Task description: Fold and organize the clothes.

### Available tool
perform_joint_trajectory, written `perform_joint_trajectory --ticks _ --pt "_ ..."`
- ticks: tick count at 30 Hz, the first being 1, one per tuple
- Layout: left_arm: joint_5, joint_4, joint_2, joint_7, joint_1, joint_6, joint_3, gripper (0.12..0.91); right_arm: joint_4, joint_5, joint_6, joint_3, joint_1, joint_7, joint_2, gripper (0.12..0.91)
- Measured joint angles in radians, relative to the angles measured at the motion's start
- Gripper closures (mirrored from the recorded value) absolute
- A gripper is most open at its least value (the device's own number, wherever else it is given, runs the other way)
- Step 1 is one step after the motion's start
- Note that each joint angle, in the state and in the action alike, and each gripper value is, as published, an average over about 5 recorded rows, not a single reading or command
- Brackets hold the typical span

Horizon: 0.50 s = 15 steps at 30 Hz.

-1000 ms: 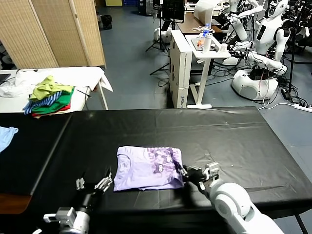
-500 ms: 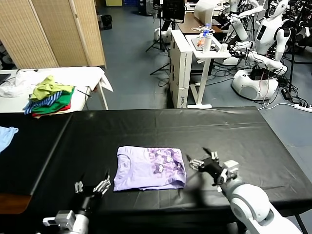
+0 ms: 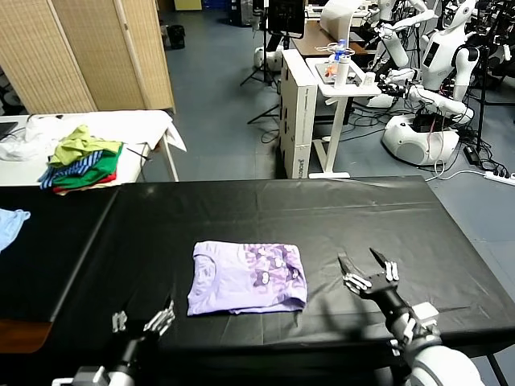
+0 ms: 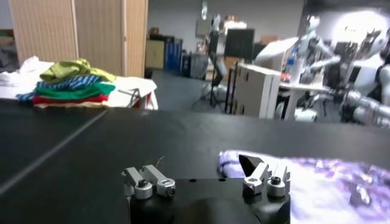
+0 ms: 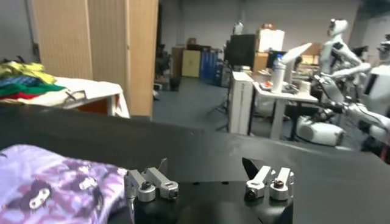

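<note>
Folded lavender T-shirt (image 3: 247, 277) lying flat near the front edge of the black table (image 3: 322, 217), purple print up, around the middle of that edge. Right gripper (image 3: 368, 269) hovering just beside the shirt toward the right edge, fingers spread apart, holding nothing. Left gripper (image 3: 141, 322) low at the front edge, fingers apart, empty.

Black-covered table (image 3: 241, 209) with folded lavender T-shirt (image 3: 245, 276) flat on top
</note>
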Motion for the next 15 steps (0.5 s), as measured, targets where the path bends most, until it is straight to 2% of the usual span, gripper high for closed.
perform_joint_trajectory --ticks 15 --pt "0.015 0.001 -0.034 0.004 0.027 0.005 0.013 0.123 0.034 -0.030 0.016 0.008 -0.134 -0.008 0.038 0.118"
